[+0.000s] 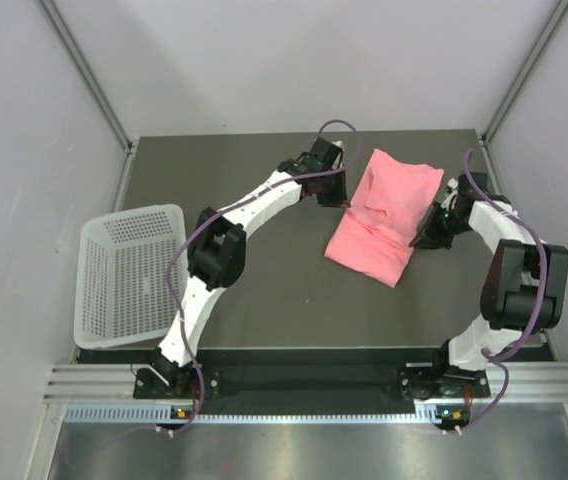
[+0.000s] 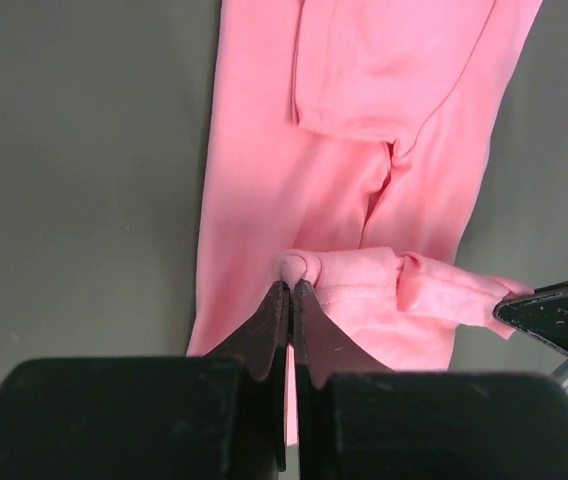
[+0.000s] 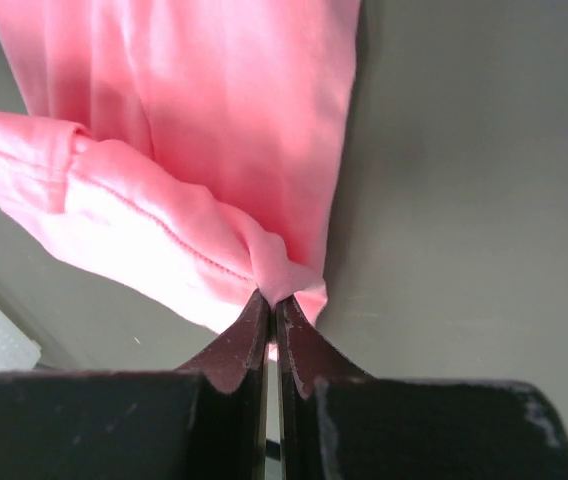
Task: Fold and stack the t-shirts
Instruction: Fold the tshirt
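Nearest each wrist lens: the black fingers of the left gripper (image 2: 292, 290) and of the right gripper (image 3: 271, 300), each pair pressed together on a small pinch of pink cloth, no gap visible between the tips. Pinched cloth: edges of the t-shirt (image 1: 384, 215), plain salmon-pink, soft and thin, already narrowed to a long band with what looks like a sleeve turned in on top. Lying slantwise on the far right part of the table (image 1: 264, 300), between the two grippers, left pinch at its far-left edge, right pinch at its right edge, cloth puckered into small gathers at both points. Probable step: mid-fold, one end of the band gripped at two points and carried over the rest. Next move, by judgement: both pinches opened, letting go of the folded-over end where it is. Thin fabric likely to sag or slip if pulled unevenly. Beyond the shirt: dark matte surface; white perforated basket (image 1: 129, 275) at the left edge, well apart from the shirt; pale walls on three sides; metal rail (image 1: 304, 385) along the near edge by the arm bases.
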Robot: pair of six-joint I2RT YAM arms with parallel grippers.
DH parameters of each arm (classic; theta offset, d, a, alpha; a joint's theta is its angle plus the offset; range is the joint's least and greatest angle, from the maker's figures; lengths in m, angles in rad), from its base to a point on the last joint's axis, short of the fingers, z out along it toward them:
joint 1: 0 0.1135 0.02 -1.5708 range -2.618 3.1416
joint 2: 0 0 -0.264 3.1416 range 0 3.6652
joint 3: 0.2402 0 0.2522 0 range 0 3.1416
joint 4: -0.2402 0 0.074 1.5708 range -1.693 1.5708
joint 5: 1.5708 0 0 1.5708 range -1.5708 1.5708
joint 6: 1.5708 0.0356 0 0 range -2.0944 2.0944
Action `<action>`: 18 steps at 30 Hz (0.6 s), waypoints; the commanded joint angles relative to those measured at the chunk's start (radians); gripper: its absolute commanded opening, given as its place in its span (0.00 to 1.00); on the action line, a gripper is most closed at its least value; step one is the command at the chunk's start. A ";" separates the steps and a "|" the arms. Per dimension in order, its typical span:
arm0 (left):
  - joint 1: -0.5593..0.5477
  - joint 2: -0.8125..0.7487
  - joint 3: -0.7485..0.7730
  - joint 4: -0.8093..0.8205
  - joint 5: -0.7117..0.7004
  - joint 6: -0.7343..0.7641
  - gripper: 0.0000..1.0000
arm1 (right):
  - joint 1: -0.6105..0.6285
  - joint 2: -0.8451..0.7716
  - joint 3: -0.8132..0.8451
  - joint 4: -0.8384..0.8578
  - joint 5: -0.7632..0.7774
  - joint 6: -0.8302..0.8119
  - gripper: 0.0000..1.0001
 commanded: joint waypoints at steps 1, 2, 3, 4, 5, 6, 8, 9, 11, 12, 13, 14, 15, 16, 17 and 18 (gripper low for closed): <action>0.008 0.032 0.059 0.069 0.032 -0.017 0.02 | -0.012 0.020 0.063 0.046 -0.013 0.002 0.01; 0.008 0.035 0.062 0.074 0.035 -0.017 0.02 | -0.012 0.027 0.068 0.046 -0.013 0.003 0.01; 0.010 0.041 0.064 0.078 0.035 -0.017 0.03 | -0.012 0.036 0.074 0.052 -0.013 0.003 0.01; 0.008 0.043 0.065 0.083 0.038 -0.018 0.03 | -0.012 0.041 0.077 0.054 -0.013 0.005 0.01; 0.010 0.046 0.067 0.091 0.041 -0.020 0.04 | -0.012 0.047 0.081 0.056 -0.010 0.006 0.01; 0.011 0.052 0.068 0.092 0.041 -0.020 0.05 | -0.012 0.058 0.088 0.059 -0.008 0.008 0.01; 0.016 0.059 0.079 0.100 0.050 -0.023 0.05 | -0.012 0.064 0.092 0.069 -0.008 0.012 0.01; 0.016 0.067 0.081 0.100 0.051 -0.024 0.05 | -0.012 0.073 0.098 0.072 -0.008 0.014 0.01; 0.016 0.073 0.088 0.109 0.056 -0.026 0.06 | -0.012 0.082 0.106 0.077 -0.008 0.020 0.02; 0.016 0.078 0.091 0.111 0.058 -0.026 0.06 | -0.012 0.092 0.112 0.077 -0.008 0.020 0.02; 0.017 0.081 0.091 0.114 0.058 -0.030 0.06 | -0.011 0.098 0.115 0.077 -0.008 0.022 0.02; 0.019 0.084 0.096 0.114 0.061 -0.032 0.06 | -0.014 0.102 0.118 0.080 -0.008 0.025 0.02; 0.020 0.089 0.097 0.120 0.062 -0.032 0.06 | -0.014 0.107 0.126 0.082 -0.008 0.026 0.02; 0.022 0.090 0.097 0.120 0.064 -0.032 0.06 | -0.014 0.110 0.128 0.082 -0.008 0.026 0.02; 0.025 0.090 0.099 0.121 0.061 -0.032 0.06 | -0.014 0.110 0.132 0.080 -0.004 0.028 0.02; 0.025 0.090 0.099 0.124 0.058 -0.030 0.06 | -0.015 0.112 0.135 0.080 -0.001 0.028 0.02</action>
